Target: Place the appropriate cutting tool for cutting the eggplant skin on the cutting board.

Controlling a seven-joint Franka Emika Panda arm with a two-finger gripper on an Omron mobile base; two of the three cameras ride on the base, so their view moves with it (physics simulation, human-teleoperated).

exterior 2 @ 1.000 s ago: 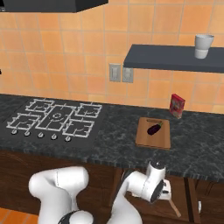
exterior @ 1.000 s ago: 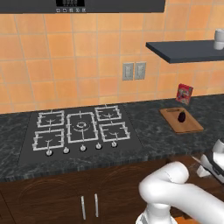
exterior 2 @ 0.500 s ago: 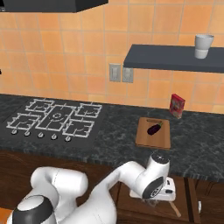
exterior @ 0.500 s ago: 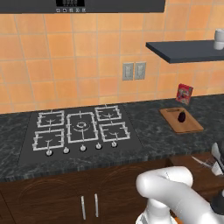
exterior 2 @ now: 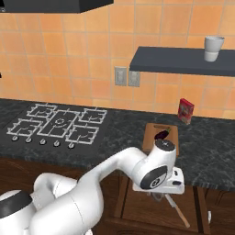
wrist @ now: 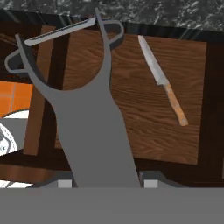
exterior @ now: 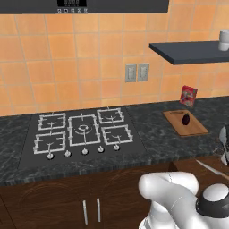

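Claw (exterior 2: 161,196) of ours hangs below the desk (exterior 2: 202,158) edge, over an open wooden drawer (wrist: 131,109), and grips a grey peeler (wrist: 83,100) whose handle rises from between the fingers in the hand view. Just beside the peeler, on the drawer bottom, lies a knife (wrist: 162,81) with a wooden handle. Up on the desk, above and behind the claw, we see the eggplant (exterior 2: 161,134) resting on the cutting board (exterior 2: 151,140), with a red box (exterior 2: 185,111) farther back.

Grey Y-shaped peeler (wrist: 89,113) held upright between jaws, blade at top. Knife (wrist: 162,80) with wooden handle lies beyond on brown wood panel (wrist: 131,96), apart from peeler.
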